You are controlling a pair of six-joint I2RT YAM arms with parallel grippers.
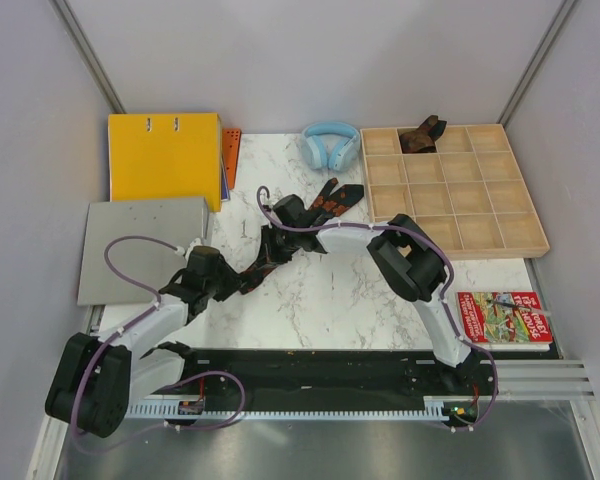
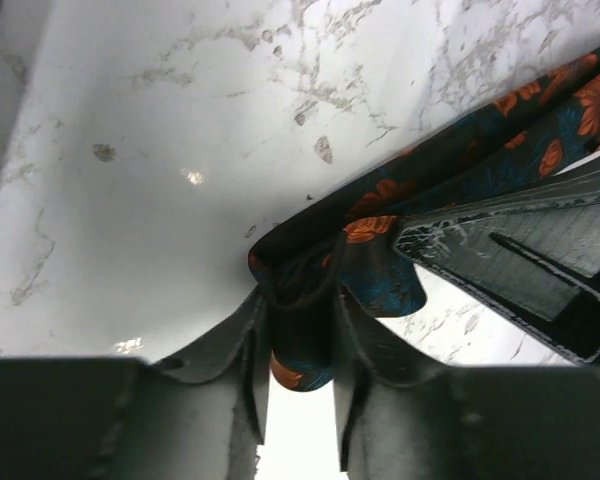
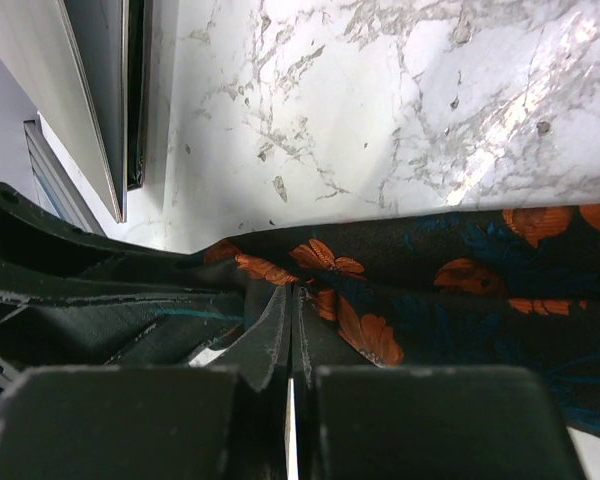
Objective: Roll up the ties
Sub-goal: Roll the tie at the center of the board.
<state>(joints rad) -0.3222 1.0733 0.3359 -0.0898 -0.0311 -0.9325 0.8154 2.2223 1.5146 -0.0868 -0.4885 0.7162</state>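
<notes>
Two ties are on record. We find the patterned tie (image 1: pixel 336 198), black with orange-red blotches, lying on the marble tabletop (image 1: pixel 330 300). Its free end points toward 1 o'clock from the centre, near the light-blue headphones (image 1: pixel 330 143) at 12 o'clock. Its other end is at the centre, where both arms meet.

The left gripper (image 2: pixel 300 300) has its jaws clenched on a folded loop of this tie; fabric fills the gap and touches both fingers (image 2: pixel 230 360). The right gripper (image 3: pixel 292 300) sits just beside it, at 3 o'clock in the left wrist view. Its jaws are pressed fully together with the tips at the tie's edge; we cannot tell whether any fabric is pinched between them.

The dark brown tie (image 1: pixel 421 138) sits bunched in the wooden tray (image 1: pixel 480 232) at 2 o'clock, in the far row, second compartment from the left.

We also note a yellow binder (image 1: pixel 165 155) at 10 o'clock and a book (image 1: pixel 505 318) at 4 o'clock, both well apart from the grippers.
</notes>
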